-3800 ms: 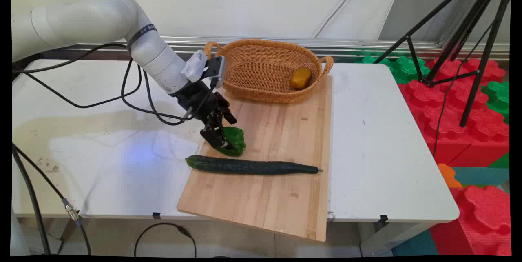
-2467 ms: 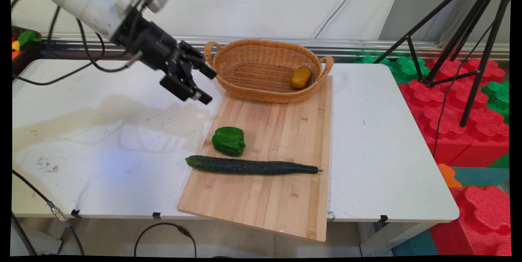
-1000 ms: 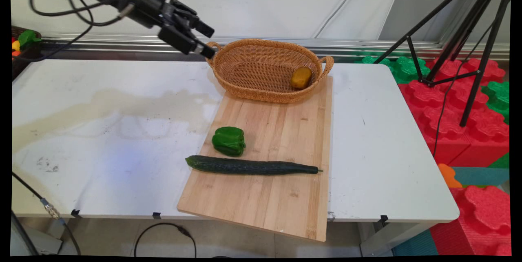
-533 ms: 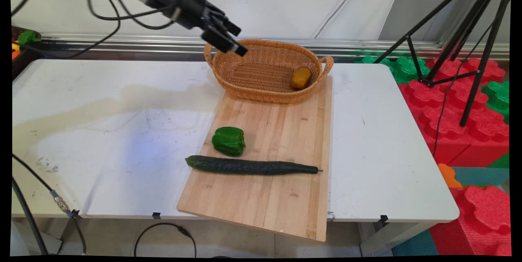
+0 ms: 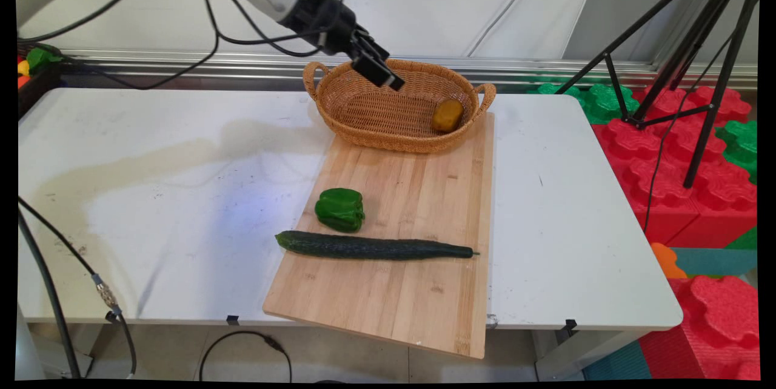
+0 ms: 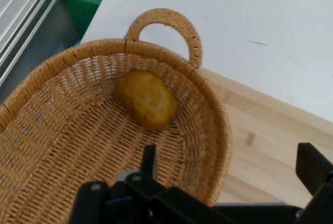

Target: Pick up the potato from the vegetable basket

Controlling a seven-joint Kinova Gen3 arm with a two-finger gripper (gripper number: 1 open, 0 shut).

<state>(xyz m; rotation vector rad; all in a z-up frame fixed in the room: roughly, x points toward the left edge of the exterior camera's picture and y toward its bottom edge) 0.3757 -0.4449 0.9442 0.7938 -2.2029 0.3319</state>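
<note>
My black gripper (image 5: 383,71) hangs open and holds nothing, above the left part of a woven basket (image 5: 397,144). A yellow-brown potato (image 5: 447,115) lies against the basket's right end. In the hand view the potato (image 6: 146,99) sits ahead of the gripper (image 6: 231,157), below the basket's handle (image 6: 171,18). A green pepper (image 5: 341,209) and a long dark cucumber (image 5: 370,248) lie on the wooden cutting board (image 5: 418,189), well clear of the gripper.
The board rests on the white table (image 5: 151,152) with its near corner over the front edge. A black tripod (image 5: 697,74) and red and green foam blocks (image 5: 691,189) stand to the right. Black cables (image 5: 212,31) hang from the arm.
The gripper was down at the green pepper, then let it go on the board. It rose and swung right, ending over the basket.
</note>
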